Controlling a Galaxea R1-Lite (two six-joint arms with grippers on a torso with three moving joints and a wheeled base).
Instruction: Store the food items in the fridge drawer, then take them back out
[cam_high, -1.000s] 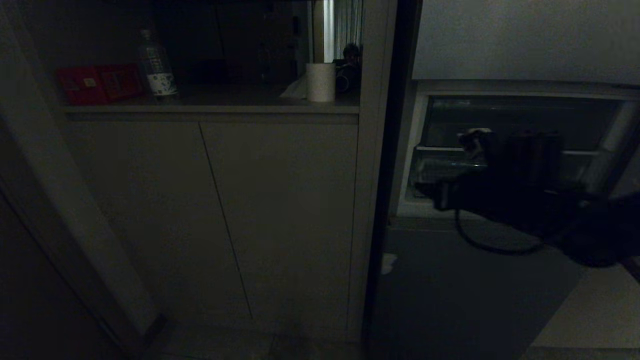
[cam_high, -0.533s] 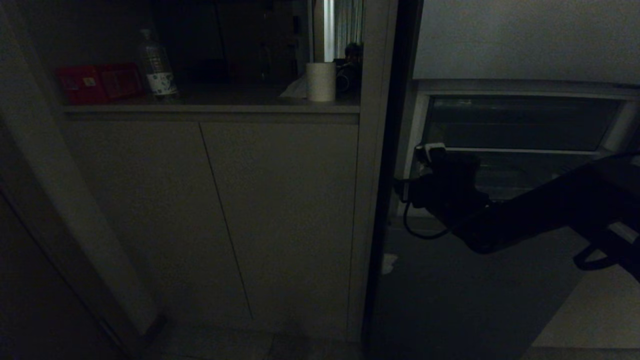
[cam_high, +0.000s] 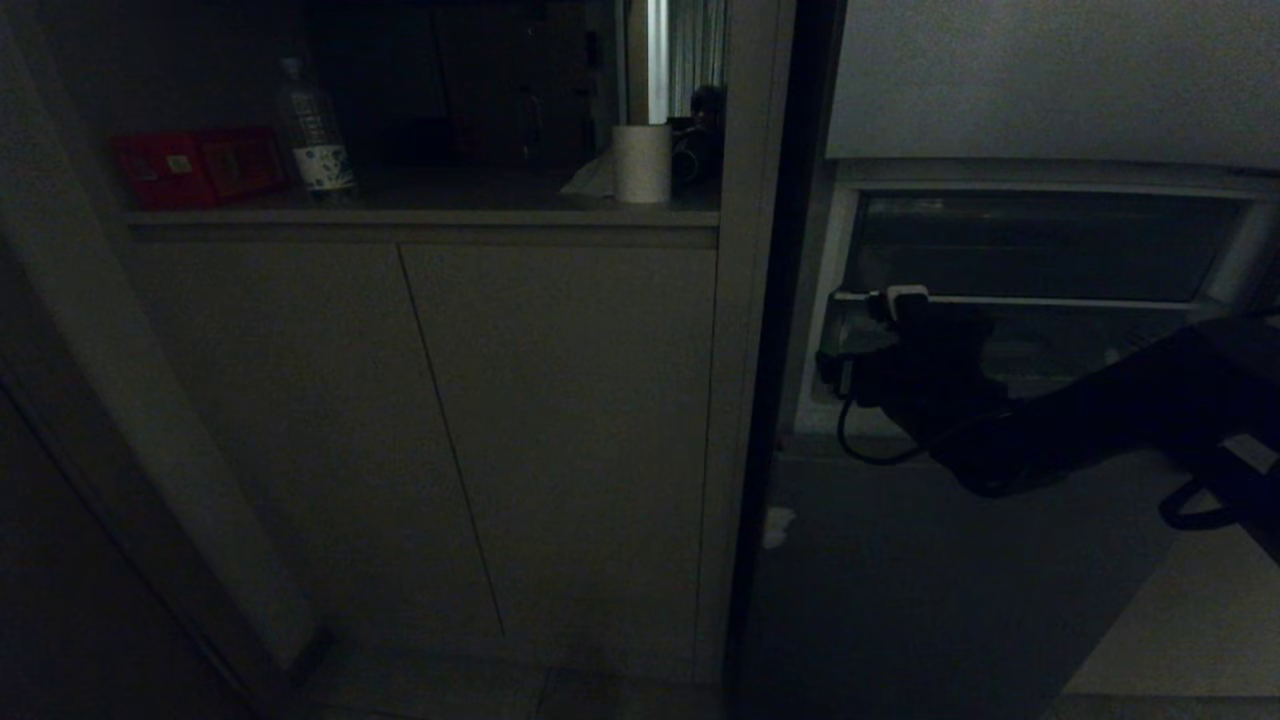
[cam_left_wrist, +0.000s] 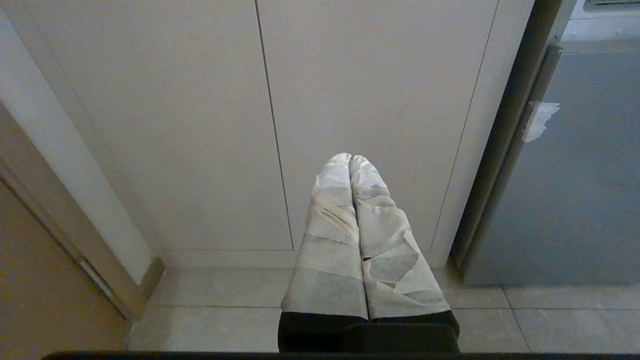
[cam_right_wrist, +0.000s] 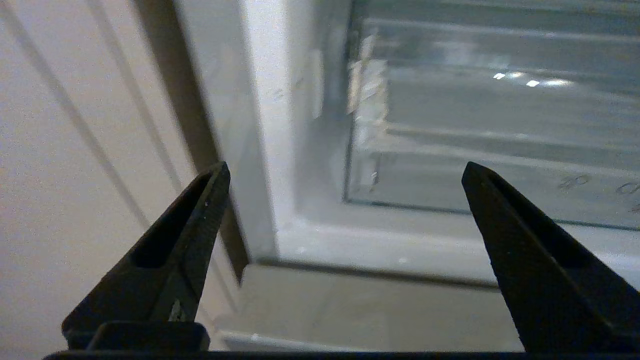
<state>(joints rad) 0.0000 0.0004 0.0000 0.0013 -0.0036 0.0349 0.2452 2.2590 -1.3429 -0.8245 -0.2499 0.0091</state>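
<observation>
One small red food item lies at the left end of the counter, dim and hard to make out. The fridge drawer (cam_high: 1060, 345) of clear plastic sits pushed in, low in the open fridge. My right gripper (cam_right_wrist: 345, 165) hangs open and empty in front of the drawer's left end (cam_right_wrist: 450, 170), close to the fridge's white frame and touching nothing. In the head view the right arm (cam_high: 930, 380) reaches in from the right. My left gripper (cam_left_wrist: 350, 157), with tape-wrapped fingers pressed together, is parked low, facing the cabinet doors.
A clear bottle (cam_high: 315, 130) and a white roll (cam_high: 641, 163) stand on the counter (cam_high: 430, 215). Closed cabinet doors (cam_left_wrist: 270, 125) fill the space below it. A darker compartment (cam_high: 1040, 245) lies above the drawer. The grey fridge door panel (cam_high: 950, 580) stands below the arm.
My right hand has swung left across the drawer front, from near its middle to its left end, and dropped a little. The rest of the scene has not moved.
</observation>
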